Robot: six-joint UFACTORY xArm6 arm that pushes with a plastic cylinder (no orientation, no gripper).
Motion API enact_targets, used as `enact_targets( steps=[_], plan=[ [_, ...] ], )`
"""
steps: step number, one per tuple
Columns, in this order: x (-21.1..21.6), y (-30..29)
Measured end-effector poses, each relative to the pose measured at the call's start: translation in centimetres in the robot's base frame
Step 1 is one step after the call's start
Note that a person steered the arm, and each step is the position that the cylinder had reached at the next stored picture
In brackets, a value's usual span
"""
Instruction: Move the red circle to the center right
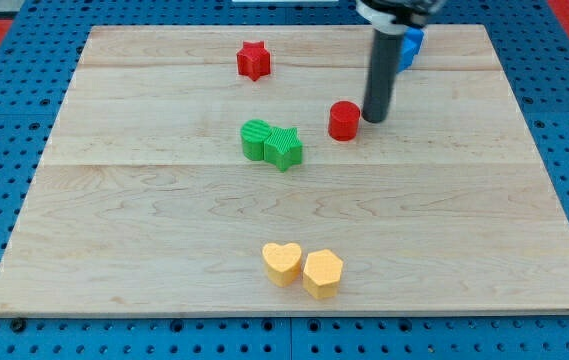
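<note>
The bench [164, 260], a pale wooden board, is filling most of the view and is carrying 8 small blocks. I am taking the red circle [343, 121] as the landmark; it is sitting a little toward the view's top and right of the board's middle.

My rod is coming down from the view's top, and my tip [375, 118] is standing just beside the red circle, on its right side; I cannot tell if they are touching. There is no claw on this arm, so there is nothing to say about wide or narrow.

Left of the circle and slightly lower, a green round block [256, 139] and a green star [284, 148] are touching each other. Far below the circle, a yellow heart [282, 263] and a yellow hexagon [322, 273] are lying side by side. A red star [253, 60] is sitting up and to the left. Two blue blocks [413, 45], shapes unclear, are half hiding behind the rod, up and to the right.

I am judging the task as hardly begun: the circle is well apart from the center right edge, and my tip is standing on the wrong side for pushing it rightward.
</note>
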State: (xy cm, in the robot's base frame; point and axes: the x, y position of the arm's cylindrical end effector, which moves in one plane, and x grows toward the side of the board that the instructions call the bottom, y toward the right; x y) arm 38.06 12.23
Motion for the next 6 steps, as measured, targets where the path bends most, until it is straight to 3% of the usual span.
enact_targets(
  steps=[2, 3, 4, 5, 6],
  plan=[
    [-5.5, -4.7],
    [-4.4, -8.8],
    [3.3, -4.9],
    [7.2, 0.5],
    [3.1, -0.7]
  ],
)
